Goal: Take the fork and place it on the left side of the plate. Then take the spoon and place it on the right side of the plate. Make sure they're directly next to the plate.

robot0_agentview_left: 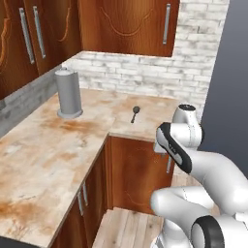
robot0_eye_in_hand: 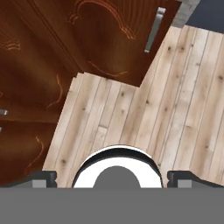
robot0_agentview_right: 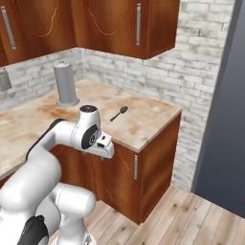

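The spoon (robot0_agentview_left: 135, 113) lies flat on the marbled counter (robot0_agentview_left: 58, 145), bowl toward the brick back wall (robot0_agentview_left: 145, 72) and handle pointing toward the counter's front edge; in the right base view the spoon (robot0_agentview_right: 119, 113) sits well to the right of the grey cylindrical canister (robot0_agentview_right: 65, 83), which stands upright near the inner corner of the counter. The gripper (robot0_eye_in_hand: 112, 177) is held out in front of the wooden cabinet doors (robot0_eye_in_hand: 65, 57), higher than the counter's top and well apart from the spoon, which lies beyond it. The hand view looks down at the plank floor (robot0_eye_in_hand: 175, 109) and cabinet fronts; the two finger tips (robot0_eye_in_hand: 43, 177) stand far apart at opposite sides of that view, jaws wide, nothing between them. The hand (robot0_agentview_right: 103, 143) hangs above counter height, short of the counter's front edge, on the spoon's side of the canister.
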{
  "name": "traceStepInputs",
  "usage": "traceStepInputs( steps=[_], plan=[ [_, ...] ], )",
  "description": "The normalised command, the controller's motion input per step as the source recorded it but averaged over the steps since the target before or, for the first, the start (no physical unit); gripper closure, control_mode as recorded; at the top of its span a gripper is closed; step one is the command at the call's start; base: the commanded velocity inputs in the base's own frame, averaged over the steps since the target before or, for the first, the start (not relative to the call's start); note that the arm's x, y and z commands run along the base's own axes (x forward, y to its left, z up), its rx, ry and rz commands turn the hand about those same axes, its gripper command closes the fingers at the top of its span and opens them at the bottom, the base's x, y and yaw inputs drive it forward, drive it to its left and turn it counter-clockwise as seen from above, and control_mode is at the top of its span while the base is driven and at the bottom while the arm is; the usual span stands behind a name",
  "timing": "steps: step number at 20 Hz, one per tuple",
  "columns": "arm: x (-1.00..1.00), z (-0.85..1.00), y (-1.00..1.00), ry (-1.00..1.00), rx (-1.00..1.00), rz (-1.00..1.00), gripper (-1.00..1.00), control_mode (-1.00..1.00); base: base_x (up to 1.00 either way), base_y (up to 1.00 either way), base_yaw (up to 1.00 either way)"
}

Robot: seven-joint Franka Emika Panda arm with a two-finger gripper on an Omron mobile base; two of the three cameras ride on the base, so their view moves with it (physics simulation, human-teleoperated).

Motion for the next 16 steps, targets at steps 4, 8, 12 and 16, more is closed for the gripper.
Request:
traceStepInputs(
  steps=[4, 8, 12, 16],
  plan=[
    [0.0, 0.0, 0.0, 0.0, 0.0, 0.0, -1.0, 1.0, 0.69, 0.19, 0.0],
    [0.0, 0.0, 0.0, 0.0, 0.0, 0.0, -1.0, 1.0, 0.71, 0.4, -0.02],
    [0.0, 0.0, 0.0, 0.0, 0.0, 0.0, -1.0, 1.0, 0.75, 0.3, -0.02],
    [0.0, 0.0, 0.0, 0.0, 0.0, 0.0, -1.0, 1.0, 0.64, 0.02, -0.1]
  ],
)
